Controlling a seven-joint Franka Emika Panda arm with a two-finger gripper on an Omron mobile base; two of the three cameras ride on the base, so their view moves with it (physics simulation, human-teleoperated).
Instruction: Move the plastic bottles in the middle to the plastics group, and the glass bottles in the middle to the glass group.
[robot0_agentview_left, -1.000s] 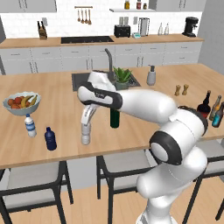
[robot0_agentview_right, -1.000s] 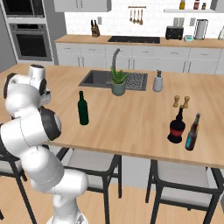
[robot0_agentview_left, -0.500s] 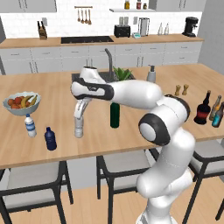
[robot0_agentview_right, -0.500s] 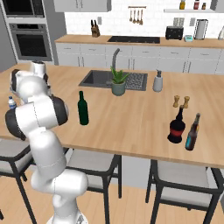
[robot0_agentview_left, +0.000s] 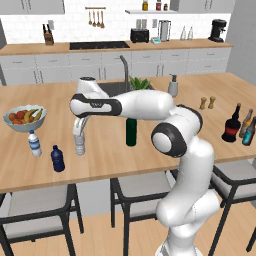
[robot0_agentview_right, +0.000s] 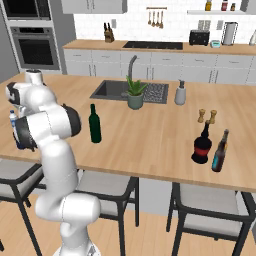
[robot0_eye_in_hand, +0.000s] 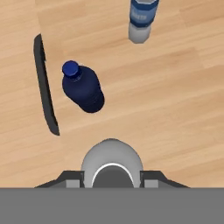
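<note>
**Small clear bottle carried left, now beside the plastics group**

Movement since the earlier frame: the arm has swung further left across the island, taking the small clear greyish bottle (robot0_agentview_left: 79, 145) away from the green wine bottle (robot0_agentview_left: 131, 132) and close to the navy bottle (robot0_agentview_left: 58, 159).

Item, nearest first:
- Gripper (robot0_eye_in_hand: 112, 178): jaws partly closed on the small clear greyish bottle, one finger showing at each side of its rounded grey top in the hand view. It hangs upright from the hand, base at or just above the countertop (robot0_agentview_left: 105, 160); contact cannot be told.
- Appearance: short, translucent grey, pale cap, no coloured label, much shorter than the green wine bottle.
- Navy bottle: just left and nearer.
- Clear bottle with blue label (robot0_agentview_left: 34, 143): further left, upright.
- Fruit bowl (robot0_agentview_left: 24, 118): beyond these, far left.
- Squat black bottle with red band (robot0_agentview_right: 202, 145): far right, beside the brown and teal glass bottles.

Risks, as judged:
- Further leftward travel could knock over the navy bottle.
- Releasing above the surface could tip so light a bottle.
- Placement near the island's front edge invites a fall.
</note>
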